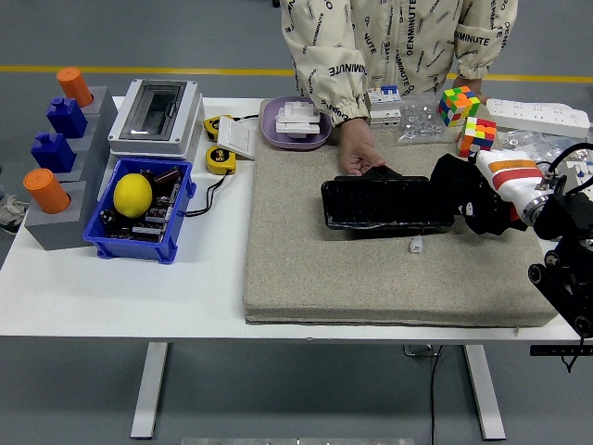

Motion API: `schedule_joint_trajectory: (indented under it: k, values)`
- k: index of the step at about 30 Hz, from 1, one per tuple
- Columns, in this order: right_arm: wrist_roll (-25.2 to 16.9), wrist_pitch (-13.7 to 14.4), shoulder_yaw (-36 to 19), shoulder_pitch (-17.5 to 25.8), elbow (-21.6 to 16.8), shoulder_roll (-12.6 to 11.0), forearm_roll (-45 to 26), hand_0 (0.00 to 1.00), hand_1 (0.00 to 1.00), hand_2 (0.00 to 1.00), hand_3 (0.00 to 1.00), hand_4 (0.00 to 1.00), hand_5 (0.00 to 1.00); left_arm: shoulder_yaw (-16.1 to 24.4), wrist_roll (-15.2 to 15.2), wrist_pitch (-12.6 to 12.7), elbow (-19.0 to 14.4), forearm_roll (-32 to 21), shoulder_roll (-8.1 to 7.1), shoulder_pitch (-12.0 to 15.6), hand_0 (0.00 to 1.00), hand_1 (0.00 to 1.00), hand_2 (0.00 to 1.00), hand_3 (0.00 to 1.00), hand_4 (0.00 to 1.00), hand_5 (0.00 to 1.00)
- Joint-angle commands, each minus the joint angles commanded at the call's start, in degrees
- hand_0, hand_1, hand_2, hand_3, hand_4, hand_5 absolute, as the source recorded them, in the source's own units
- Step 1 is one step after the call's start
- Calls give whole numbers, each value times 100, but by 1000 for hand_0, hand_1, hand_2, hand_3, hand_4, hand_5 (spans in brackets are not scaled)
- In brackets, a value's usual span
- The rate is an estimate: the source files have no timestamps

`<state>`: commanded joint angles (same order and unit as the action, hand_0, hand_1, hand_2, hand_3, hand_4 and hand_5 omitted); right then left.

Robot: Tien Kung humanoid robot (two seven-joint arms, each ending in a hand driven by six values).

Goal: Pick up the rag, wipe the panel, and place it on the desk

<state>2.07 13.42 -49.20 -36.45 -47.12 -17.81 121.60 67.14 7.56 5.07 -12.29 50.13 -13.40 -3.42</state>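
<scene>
A black panel [384, 204] lies flat on a grey felt mat [306, 269] in the middle of the table. A person's hand [357, 156] rests at the panel's far left edge. My right hand [496, 187], in a white glove with orange bands, is shut on a black rag [463, 190]. It holds the rag at the panel's right end, mostly past its edge, just above the mat. The rag hides the fingers. A small white piece [417, 245] lies on the mat in front of the panel.
A blue bin [139, 252] with a lemon [132, 195] and a grey switch box [157, 116] stand at the left. A purple dish [271, 130] is at the mat's back left corner, and tape measures [220, 159] are left of the mat. Two Rubik's cubes [477, 136] and a power strip [537, 116] are at the back right.
</scene>
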Motion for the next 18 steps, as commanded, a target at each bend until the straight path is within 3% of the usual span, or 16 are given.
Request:
schedule_joint_trajectory:
  k: [18]
  values:
    - [221, -57, 253, -151, -46, 364, -57, 386, 415, 474, 501, 971, 181, -30, -2, -1, -3, -9, -7, -7, 650, 662, 696, 580, 680, 450]
